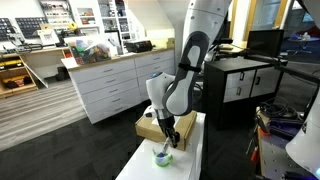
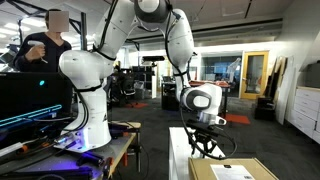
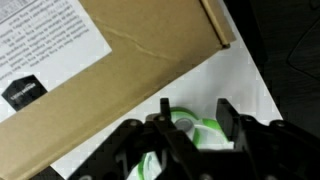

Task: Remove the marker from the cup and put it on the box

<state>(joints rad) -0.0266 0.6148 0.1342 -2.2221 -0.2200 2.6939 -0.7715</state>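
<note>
Cup [image 3: 205, 128]: one; box [image 3: 140, 80]: one.

White table [image 1: 188, 160], brown cardboard box [image 1: 148, 127] and pale green cup [image 1: 163, 158] on it

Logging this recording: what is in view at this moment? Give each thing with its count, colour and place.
box: one, brown cardboard with a white label, on the table beside the cup
cup: one, pale green, see-through, on the table under the gripper
marker: one, white with a blue tip, standing in the cup
table: one, white, under the box and the cup
drawer cabinets: a white row, in the background of an exterior view
black cabinet: one, behind the arm
person: one, in a dark top, in the background of an exterior view
arm: one, white with black joints, reaching down over the table
gripper: one, black, fingers apart on either side of the marker
</note>
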